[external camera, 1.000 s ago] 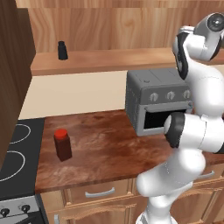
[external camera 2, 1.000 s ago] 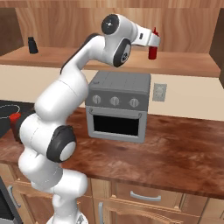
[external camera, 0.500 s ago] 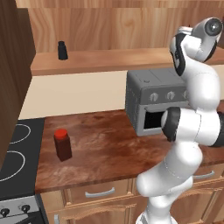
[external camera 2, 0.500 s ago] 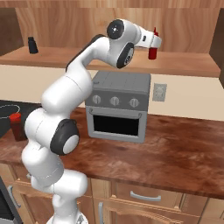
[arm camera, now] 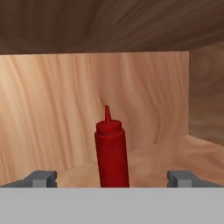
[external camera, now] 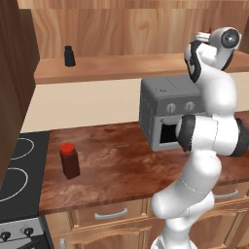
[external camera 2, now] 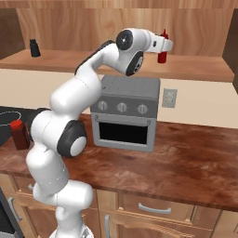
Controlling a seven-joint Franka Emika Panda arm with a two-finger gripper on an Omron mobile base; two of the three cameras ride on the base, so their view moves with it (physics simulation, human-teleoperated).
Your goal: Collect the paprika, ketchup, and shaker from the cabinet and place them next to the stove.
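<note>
Two finger tips point(arm camera: 43, 178) stand wide apart, so your jaws are open, with the ketchup point(arm camera: 112, 151) upright ahead of them on the cabinet point(external camera 2: 195, 69) shelf, not gripped. You see the shaker point(external camera: 69, 56) at the shelf's far left. The paprika point(external camera: 69, 161) stands on the desk point(external camera: 121, 165) beside the stove point(external camera: 17, 170).

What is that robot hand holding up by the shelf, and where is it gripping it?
Nothing yet. The gripper is open, its fingertips standing wide, still short of the upright ketchup on the cabinet shelf, apart from it.
</note>
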